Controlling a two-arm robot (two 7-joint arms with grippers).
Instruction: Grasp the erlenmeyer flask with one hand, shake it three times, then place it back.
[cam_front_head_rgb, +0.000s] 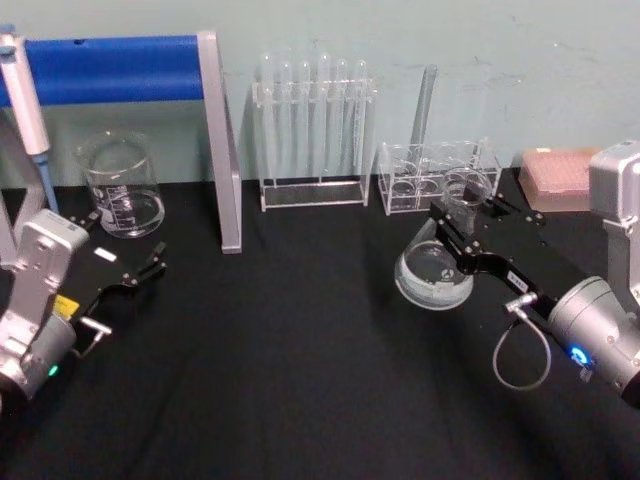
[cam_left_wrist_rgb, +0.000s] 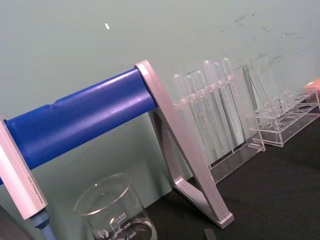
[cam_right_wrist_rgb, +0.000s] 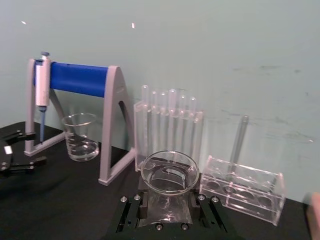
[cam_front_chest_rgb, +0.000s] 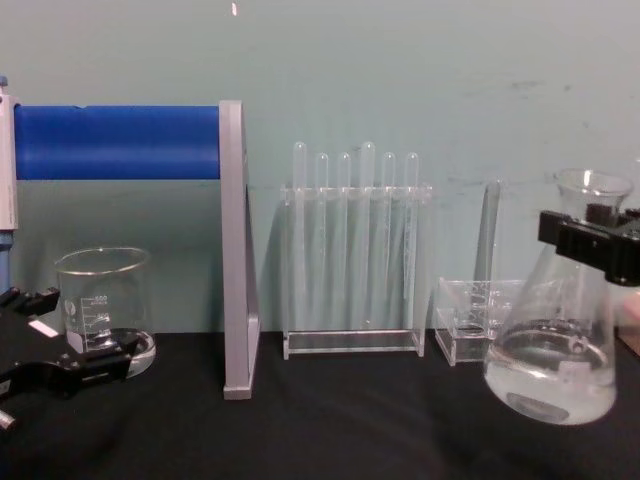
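The erlenmeyer flask (cam_front_head_rgb: 433, 275) is clear glass with a little liquid in its wide body. My right gripper (cam_front_head_rgb: 468, 218) is shut on its neck, just under the flared rim. From the chest view the erlenmeyer flask (cam_front_chest_rgb: 553, 355) hangs at the right edge, slightly tilted, its base just above the black table, with the right gripper (cam_front_chest_rgb: 592, 240) clamped across the neck. The right wrist view looks down on the flask's rim (cam_right_wrist_rgb: 169, 172) between the black fingers (cam_right_wrist_rgb: 131, 212). My left gripper (cam_front_head_rgb: 125, 242) rests open at the left, beside the beaker.
A graduated glass beaker (cam_front_head_rgb: 122, 187) stands back left under a blue-barred pipette stand (cam_front_head_rgb: 220, 150). A rack of test tubes (cam_front_head_rgb: 312, 130) and a low acrylic rack (cam_front_head_rgb: 435, 178) with one tube line the back wall. A pink box (cam_front_head_rgb: 558, 178) sits back right.
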